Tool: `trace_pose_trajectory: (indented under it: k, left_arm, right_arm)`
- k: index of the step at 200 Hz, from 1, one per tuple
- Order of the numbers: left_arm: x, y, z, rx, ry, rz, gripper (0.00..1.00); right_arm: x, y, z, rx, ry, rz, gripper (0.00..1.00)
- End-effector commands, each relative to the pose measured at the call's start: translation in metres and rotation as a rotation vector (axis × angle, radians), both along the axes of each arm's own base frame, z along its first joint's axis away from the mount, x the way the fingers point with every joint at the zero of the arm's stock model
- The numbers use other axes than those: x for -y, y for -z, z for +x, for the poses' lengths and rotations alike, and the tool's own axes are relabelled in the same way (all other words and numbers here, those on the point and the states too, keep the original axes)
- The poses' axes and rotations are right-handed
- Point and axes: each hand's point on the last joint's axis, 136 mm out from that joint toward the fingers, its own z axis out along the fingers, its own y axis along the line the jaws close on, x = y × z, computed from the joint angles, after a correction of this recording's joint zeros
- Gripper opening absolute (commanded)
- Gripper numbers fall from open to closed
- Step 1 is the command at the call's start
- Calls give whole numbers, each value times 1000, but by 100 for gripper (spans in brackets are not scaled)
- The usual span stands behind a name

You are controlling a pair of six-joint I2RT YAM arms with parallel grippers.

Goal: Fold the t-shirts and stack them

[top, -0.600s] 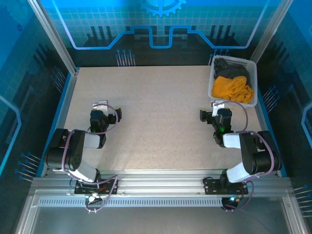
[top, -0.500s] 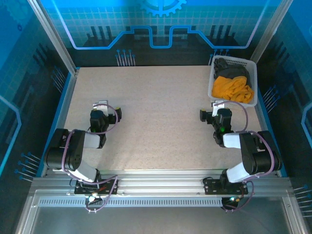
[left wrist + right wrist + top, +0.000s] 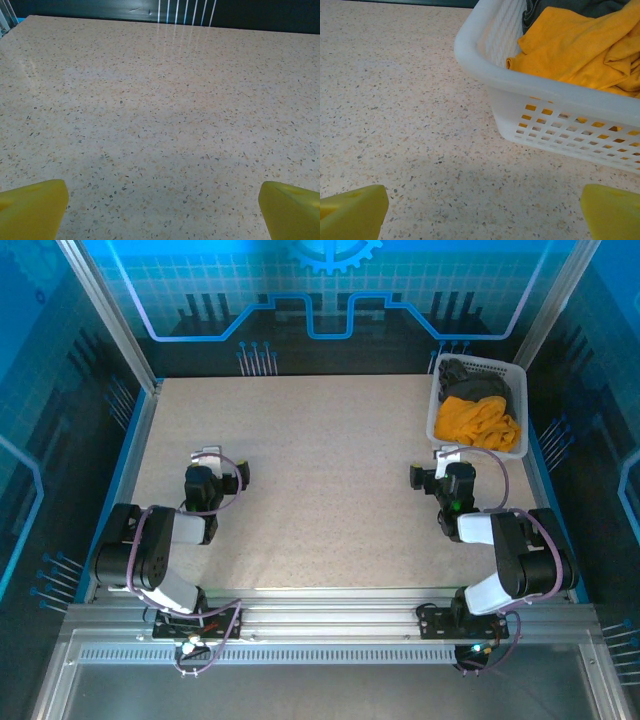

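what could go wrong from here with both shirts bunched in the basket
The orange shirt lies bunched against the grey shirt, so one grab might drag both out together. The basket looks light; pulling cloth could tip or slide it. The open right pincer sits low beside the basket and may bump its rim reaching in.

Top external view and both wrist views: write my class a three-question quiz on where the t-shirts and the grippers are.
1. True or false: the mustard-orange t-shirt and the charcoal grey t-shirt both lie in the white basket.
2. Which shirt lies nearer the right gripper? A: orange. B: grey.
3. Complete: the left gripper and the right gripper both stand ____.
Key: 1 true; 2 A; 3 open.
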Motion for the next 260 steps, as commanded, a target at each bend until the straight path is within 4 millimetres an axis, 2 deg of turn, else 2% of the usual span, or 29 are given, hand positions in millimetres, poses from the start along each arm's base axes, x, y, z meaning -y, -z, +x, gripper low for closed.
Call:
trace_pose_trajectory:
  k: [1, 35, 44, 60, 68, 71, 94, 104, 108, 113, 121, 126, 145, 160, 176, 196, 220, 260]
  left_arm:
    - [5, -7, 5, 21, 29, 12, 99]
    - [2, -9, 2, 38, 13, 13, 99]
    - [-2, -14, -2, 64, -21, 25, 99]
    - [-4, -34, -11, 89, -91, 90, 99]
    - [-1, -48, -14, 90, -105, 130, 99]
    - [1, -56, -15, 100, -109, 142, 99]
    - [15, -138, -16, 239, -139, 112, 99]
    - [14, -180, -15, 295, -198, 34, 99]
    - [15, -191, -15, 280, -208, -22, 99]
    - [16, -192, -17, 206, -222, -112, 99]
    - [16, -196, -25, 98, -264, -240, 99]
    - [13, -196, -26, 66, -297, -295, 99]
    - [29, -206, 1, 7, -157, -620, 99]
    - [50, -215, 15, -76, -81, -678, 99]
    - [79, -225, 24, -160, 7, -701, 99]
    - [122, -231, 23, -224, 134, -679, 99]
    - [169, -226, 9, -296, 241, -665, 99]
    - [224, -219, -22, -362, 370, -674, 94]
  right_arm:
    - [-2, -12, 6, 42, -12, 1, 100]
    - [-3, -15, 7, 36, -16, -1, 100]
    - [-4, -24, 10, 14, -11, -17, 100]
    - [-1, -49, 12, -24, 33, -57, 100]
    - [1, -71, 12, 18, 66, -38, 100]
    - [1, -84, 11, 56, 73, -21, 100]
    - [1, -179, 8, 234, 153, 96, 100]
    - [2, -199, 9, 160, 164, 207, 100]
    - [-1, -204, 9, 115, 150, 248, 100]
    - [1, -208, 7, 58, 182, 298, 100]
    - [18, -206, 6, -4, 328, 359, 100]
    - [25, -206, 10, -24, 346, 380, 100]
    - [37, -207, 30, -41, 341, 469, 94]
    - [51, -211, 43, -14, 385, 472, 93]
    - [65, -204, 59, -46, 420, 479, 93]
    - [79, -177, 77, -123, 474, 474, 93]
    - [99, -139, 99, -185, 539, 469, 94]
    - [132, -75, 135, -269, 645, 487, 94]
